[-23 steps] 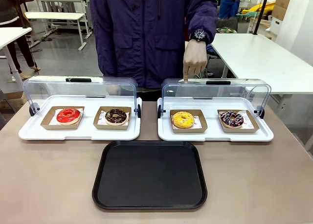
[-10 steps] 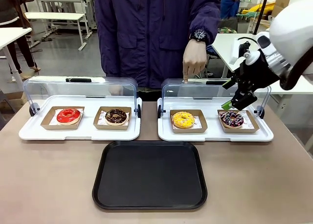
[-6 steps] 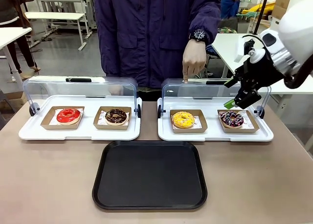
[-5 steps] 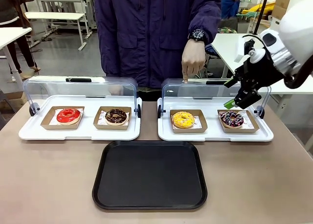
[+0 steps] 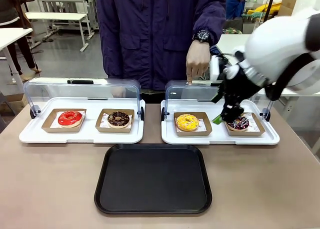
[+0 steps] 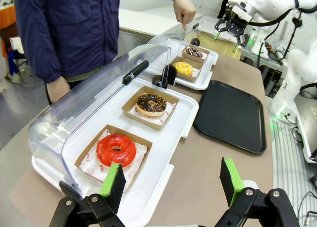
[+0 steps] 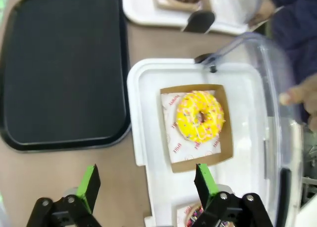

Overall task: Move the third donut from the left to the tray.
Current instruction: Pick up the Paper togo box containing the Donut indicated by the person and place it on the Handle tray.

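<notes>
Moving leftward and lower than half a second ago, the right gripper point(image 5: 224, 120) is now hanging, jaws spread wide and empty, over the white display tray point(image 5: 169, 136), between the ring donut with bright yellow icing and coloured sprinkles point(image 5: 187, 122) and the dark sprinkled donut point(image 5: 240, 122) beside it. The yellow donut is still sitting on its square brown cardboard holder point(image 5: 178, 132) in that display tray, apart from the large flat black rectangular plastic tray point(image 5: 152, 179), which is lying nearer the robot. A person's hand point(image 5: 198, 64) is keeping a fingertip on the raised clear lid point(image 5: 196, 93) behind the donuts. The left gripper point(image 6: 172, 177), likewise spread wide, is holding still well away from the red-iced donut point(image 6: 116, 149).
</notes>
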Action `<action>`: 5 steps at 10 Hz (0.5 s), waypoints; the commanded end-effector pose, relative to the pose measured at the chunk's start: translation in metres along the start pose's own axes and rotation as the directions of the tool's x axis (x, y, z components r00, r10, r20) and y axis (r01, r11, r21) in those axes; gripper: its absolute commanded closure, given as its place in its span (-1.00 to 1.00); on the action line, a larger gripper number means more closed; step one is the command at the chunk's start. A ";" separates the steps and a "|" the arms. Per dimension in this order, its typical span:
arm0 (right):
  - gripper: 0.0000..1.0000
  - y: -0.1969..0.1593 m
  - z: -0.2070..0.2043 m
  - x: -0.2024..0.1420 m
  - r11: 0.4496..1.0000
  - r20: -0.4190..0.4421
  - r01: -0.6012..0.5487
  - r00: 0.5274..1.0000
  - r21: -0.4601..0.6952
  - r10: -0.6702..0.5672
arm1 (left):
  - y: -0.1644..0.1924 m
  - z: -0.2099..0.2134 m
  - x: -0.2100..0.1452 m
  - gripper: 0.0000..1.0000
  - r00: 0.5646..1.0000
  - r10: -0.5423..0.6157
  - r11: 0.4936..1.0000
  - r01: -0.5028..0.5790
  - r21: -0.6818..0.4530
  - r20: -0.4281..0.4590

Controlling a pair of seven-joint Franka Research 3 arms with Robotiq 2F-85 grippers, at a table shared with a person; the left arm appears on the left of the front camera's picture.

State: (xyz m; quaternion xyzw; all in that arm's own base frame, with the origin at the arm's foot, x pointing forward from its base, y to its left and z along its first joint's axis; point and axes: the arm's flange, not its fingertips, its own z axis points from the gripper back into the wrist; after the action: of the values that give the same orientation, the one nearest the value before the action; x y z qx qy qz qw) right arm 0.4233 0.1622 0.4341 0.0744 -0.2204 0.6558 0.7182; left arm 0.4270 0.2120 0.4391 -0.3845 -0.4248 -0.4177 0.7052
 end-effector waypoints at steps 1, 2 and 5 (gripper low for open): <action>-1.00 0.000 -0.017 0.026 1.000 -0.103 -0.004 0.995 -0.025 0.001 | -0.002 0.001 0.003 -1.00 1.000 0.007 1.000 -0.007 -0.003 -0.007; -1.00 0.003 -0.031 0.034 0.999 -0.145 -0.017 0.989 -0.027 0.013 | -0.002 0.001 0.003 -1.00 1.000 0.007 1.000 -0.007 -0.003 -0.007; -1.00 -0.002 -0.057 0.043 0.998 -0.229 -0.053 0.972 -0.023 0.046 | -0.002 0.001 0.003 -1.00 1.000 0.007 1.000 -0.007 -0.003 -0.007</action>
State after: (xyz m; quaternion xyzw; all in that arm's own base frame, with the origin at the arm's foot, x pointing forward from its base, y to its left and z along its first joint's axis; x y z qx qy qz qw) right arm 0.4289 0.2150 0.4013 0.0008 -0.1528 0.6827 0.7146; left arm 0.4270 0.2120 0.4391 -0.3844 -0.4248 -0.4177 0.7052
